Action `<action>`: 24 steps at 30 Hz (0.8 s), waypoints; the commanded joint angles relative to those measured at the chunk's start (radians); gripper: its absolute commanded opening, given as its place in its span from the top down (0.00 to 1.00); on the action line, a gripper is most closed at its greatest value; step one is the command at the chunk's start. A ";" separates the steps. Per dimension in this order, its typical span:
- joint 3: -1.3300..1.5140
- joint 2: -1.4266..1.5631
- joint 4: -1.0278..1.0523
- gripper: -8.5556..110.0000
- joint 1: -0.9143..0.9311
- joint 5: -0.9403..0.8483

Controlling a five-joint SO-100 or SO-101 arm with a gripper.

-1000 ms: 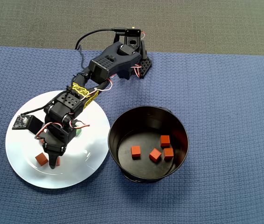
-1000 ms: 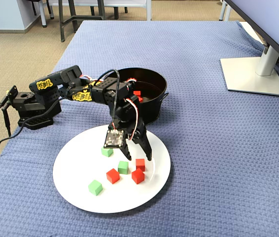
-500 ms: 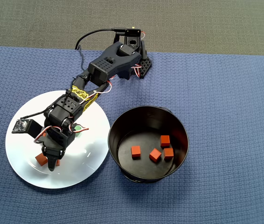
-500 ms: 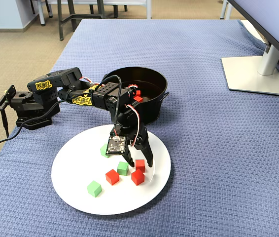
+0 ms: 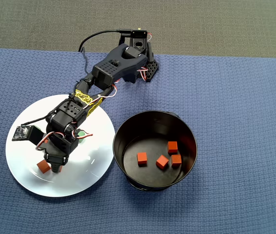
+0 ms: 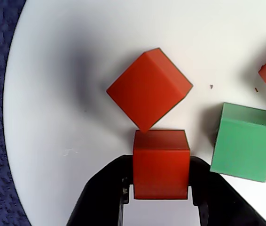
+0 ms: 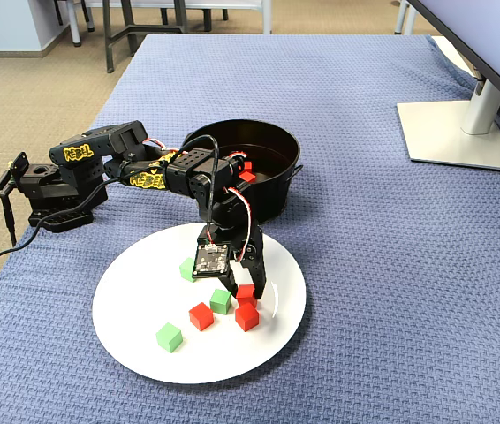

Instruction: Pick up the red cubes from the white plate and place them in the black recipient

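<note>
Closed since before: hand (image 6: pixel 161 200) grasping red cube (image 6: pixel 161 162) | second red cube (image 6: pixel 149 88) touching | green cube (image 6: pixel 245 141) beside

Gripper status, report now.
Gripper shut on red cube on white plate. Second red cube touches its top edge; green cube close beside. Four red cubes in black bowl.

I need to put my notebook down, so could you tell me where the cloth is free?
The blue cloth lies bare right of the white plate and black bowl, up to the monitor stand. Crowded: the plate, where the gripper clamps a red cube among other cubes.
</note>
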 commanded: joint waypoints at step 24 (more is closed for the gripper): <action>0.819 1.180 0.020 0.93 -0.391 0.199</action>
